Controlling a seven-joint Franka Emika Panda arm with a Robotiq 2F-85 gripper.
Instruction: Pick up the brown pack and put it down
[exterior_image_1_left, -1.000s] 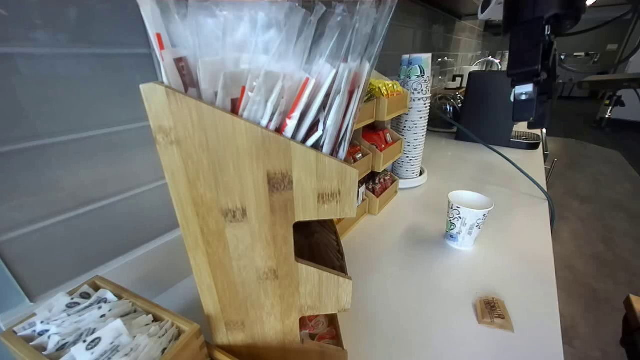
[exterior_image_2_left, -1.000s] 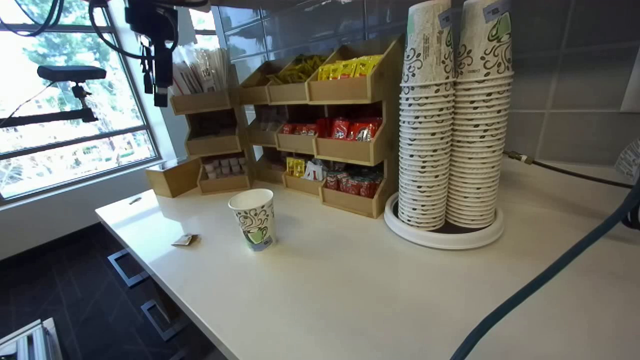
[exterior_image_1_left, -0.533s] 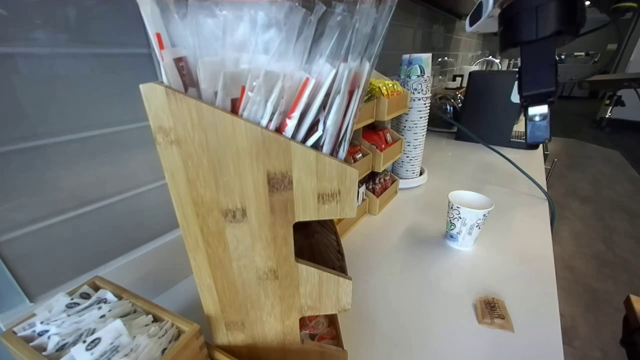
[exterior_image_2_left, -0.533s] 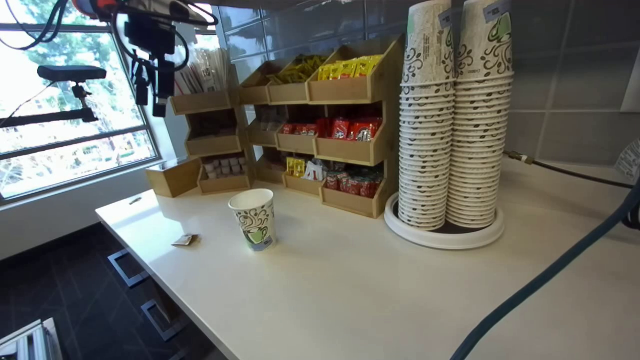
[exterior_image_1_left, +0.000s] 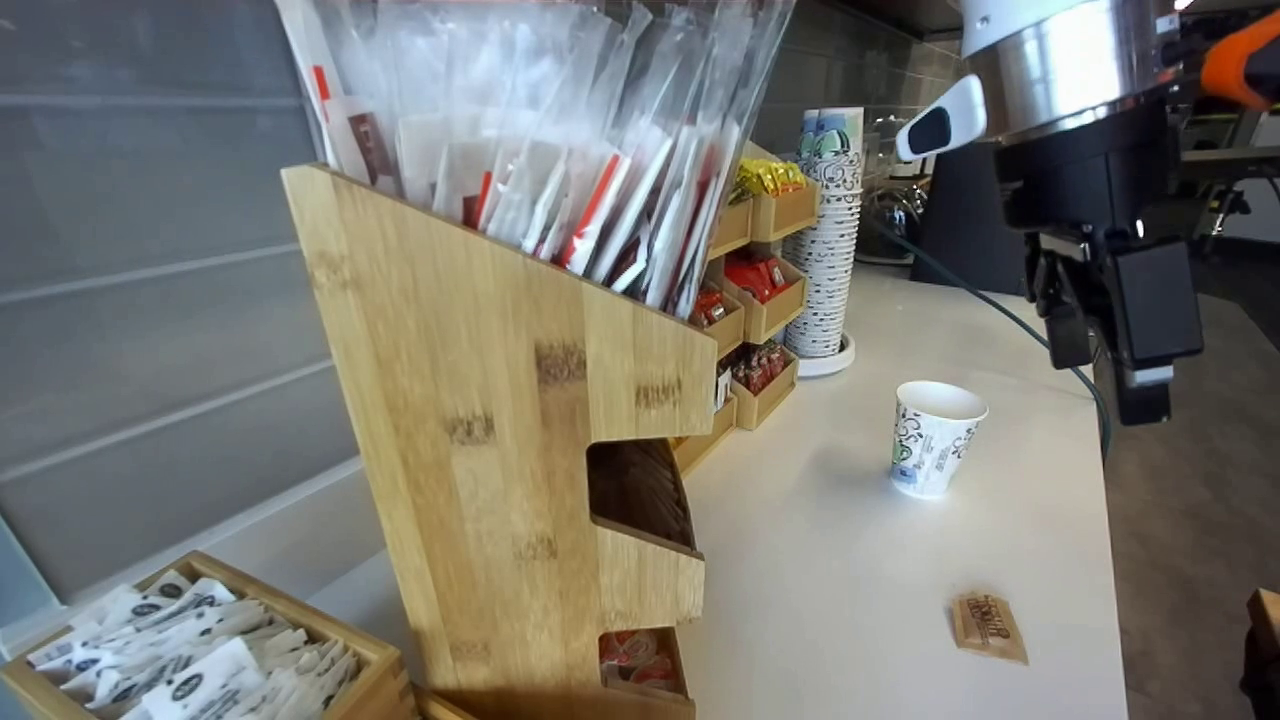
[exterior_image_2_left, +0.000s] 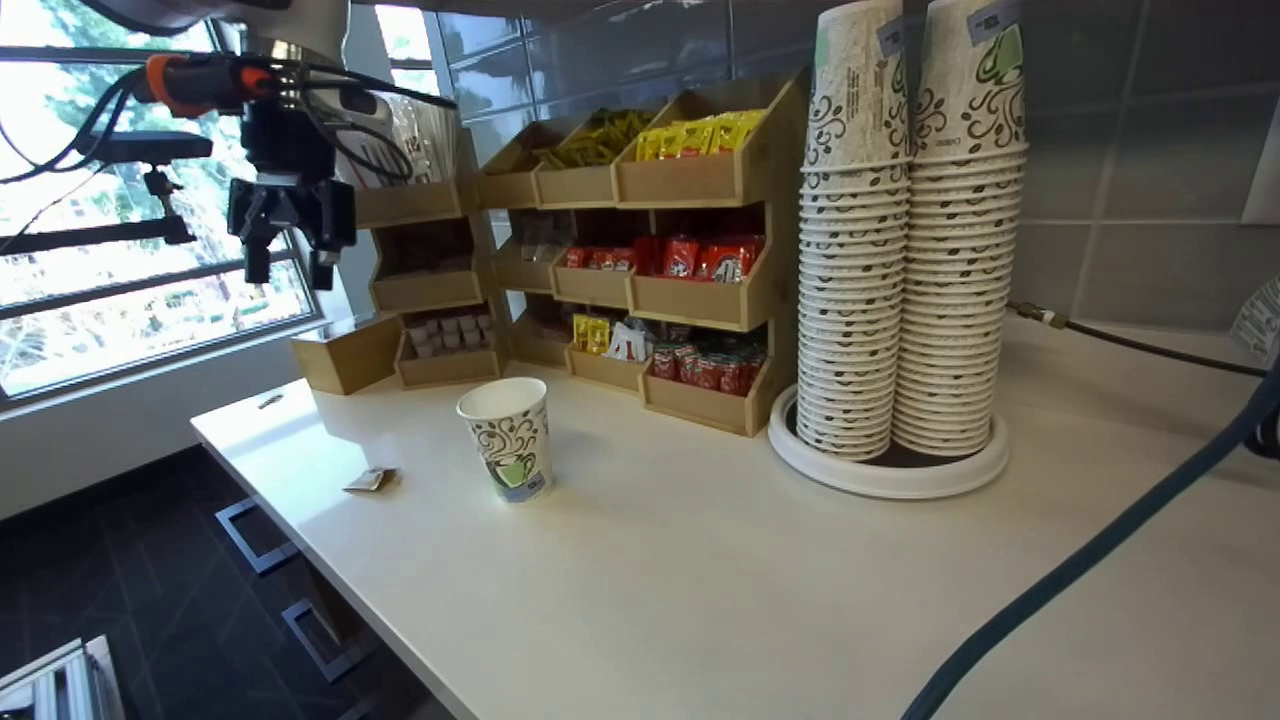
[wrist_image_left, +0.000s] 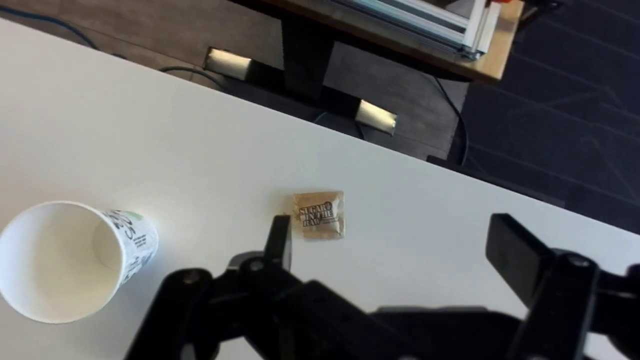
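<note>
Arm (exterior_image_1_left: 1060, 65) lower vs. a sec ago, jaws wide apart w/ nothing held, brown pack (wrist_image_left: 322, 215) unmoved.

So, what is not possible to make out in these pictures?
Brown Sugar in the Raw sachet: small print too blurred in the wrist view; underside hidden by the counter in every view.
White packets: lower ones hidden under upper ones, in an exterior view.
Narrow bamboo rack, middle tray: contents too dark in an exterior view.
Silver frame: cut off by the wrist view's top edge.
</note>
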